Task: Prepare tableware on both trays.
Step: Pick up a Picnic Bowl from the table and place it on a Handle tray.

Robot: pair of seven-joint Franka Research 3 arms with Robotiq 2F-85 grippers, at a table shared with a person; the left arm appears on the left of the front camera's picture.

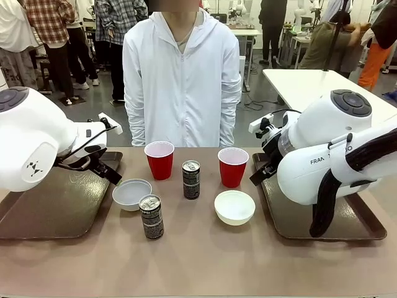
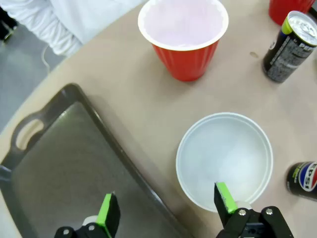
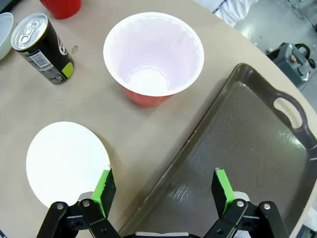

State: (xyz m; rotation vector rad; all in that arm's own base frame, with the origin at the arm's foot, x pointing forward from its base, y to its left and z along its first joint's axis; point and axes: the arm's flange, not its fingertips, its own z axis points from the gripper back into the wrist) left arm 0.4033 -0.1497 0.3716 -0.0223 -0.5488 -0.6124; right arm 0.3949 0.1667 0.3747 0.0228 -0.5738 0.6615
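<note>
Dark brown plastic, the left tray (image 1: 43, 211) and the right tray (image 1: 350, 220) lie at either end of a tan table (image 1: 205, 261), both bare, while all the tableware stands on the table between them. At the far side, in front of a person (image 1: 181, 81) in a white jacket, are the left red cup (image 1: 160, 160) and the right red cup (image 1: 233, 166), with one dark can (image 1: 191, 180) between them. Nearer the robot sit the left bowl (image 1: 131, 194), a second can (image 1: 151, 217) just beside it, and the right bowl (image 1: 234, 207). The pieces seem set out as two matching sets, a cup, a bowl and a can within reach of each arm, so that each arm can load its own tray; nothing is loaded yet. The left arm reaches in low over its tray, wrist angled down toward the middle; the left fingers (image 2: 107, 213) are spread wide and hold nothing, one over the tray near its inner rim, the other over the near edge of the left bowl, which looks like the piece it is lined up for. The right arm mirrors it, bent over the inner edge of the right tray; the right fingers (image 3: 105, 187) are likewise wide apart and empty, one above the right bowl's edge, the other above the tray, with the right red cup straight ahead
</note>
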